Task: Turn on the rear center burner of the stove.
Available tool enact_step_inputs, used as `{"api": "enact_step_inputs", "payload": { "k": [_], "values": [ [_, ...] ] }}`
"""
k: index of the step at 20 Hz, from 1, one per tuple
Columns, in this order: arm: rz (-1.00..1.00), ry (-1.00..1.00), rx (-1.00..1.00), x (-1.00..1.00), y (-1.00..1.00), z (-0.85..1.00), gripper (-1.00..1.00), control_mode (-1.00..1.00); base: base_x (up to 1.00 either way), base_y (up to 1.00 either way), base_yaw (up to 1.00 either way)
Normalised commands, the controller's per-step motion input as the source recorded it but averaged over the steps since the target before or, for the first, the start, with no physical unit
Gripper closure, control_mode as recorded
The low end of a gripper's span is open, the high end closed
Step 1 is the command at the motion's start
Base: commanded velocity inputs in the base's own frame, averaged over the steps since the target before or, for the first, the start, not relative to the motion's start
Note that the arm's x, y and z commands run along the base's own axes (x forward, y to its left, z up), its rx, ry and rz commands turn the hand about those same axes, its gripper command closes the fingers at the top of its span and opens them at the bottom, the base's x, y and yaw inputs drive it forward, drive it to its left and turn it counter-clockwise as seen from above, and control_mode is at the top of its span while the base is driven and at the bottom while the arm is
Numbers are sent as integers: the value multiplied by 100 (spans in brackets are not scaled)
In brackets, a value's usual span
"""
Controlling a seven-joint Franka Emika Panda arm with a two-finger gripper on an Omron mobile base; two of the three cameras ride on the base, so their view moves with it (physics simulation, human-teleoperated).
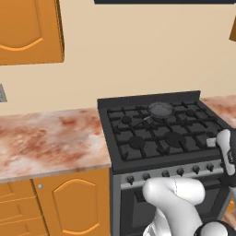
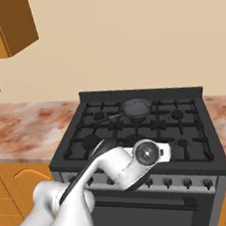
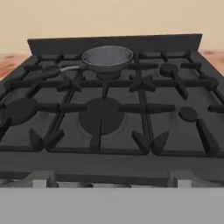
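Note:
The black stove [image 1: 138, 125] [image 2: 187, 132] [image 3: 114, 43] has six burners under black grates and a raised back rim. A grey round pan [image 1: 161, 109] [image 2: 137, 106] [image 3: 107, 58] sits on the rear center burner and covers nearly all of it. Its thin handle points left. Several dark knobs [image 1: 165, 174] [image 2: 167, 182] line the silver front strip. My gripper [image 1: 214, 142] hovers just in front of the stove's front edge, a little above the grates, facing the back rim. Its fingers are wide apart, so it is open.
The wide black disc burner [image 3: 101, 114] lies front center, directly ahead of the hand. Marbled reddish counter [image 1: 50, 138] [image 2: 21, 128] flanks the stove on both sides. Orange cabinets hang above [image 1: 27, 27] and stand below [image 1: 69, 203]. My white arm [image 2: 116, 167] crosses the knob strip's left part.

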Motion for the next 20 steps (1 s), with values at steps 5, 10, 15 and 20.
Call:
{"api": "enact_step_inputs", "payload": {
  "k": [5, 10, 15, 20],
  "values": [
    [2, -48, -1, -13, -37, -72, -100, -100, 0, 0, 0],
    [1, -29, -14, -19, -59, -89, -100, -100, 0, 0, 0],
    [0, -4, -7, -5, -31, -42, -100, -100, 0, 0, 0],
    [0, 0, 0, 0, 0, -1, -100, -100, 0, 0, 0]
  ]
}}
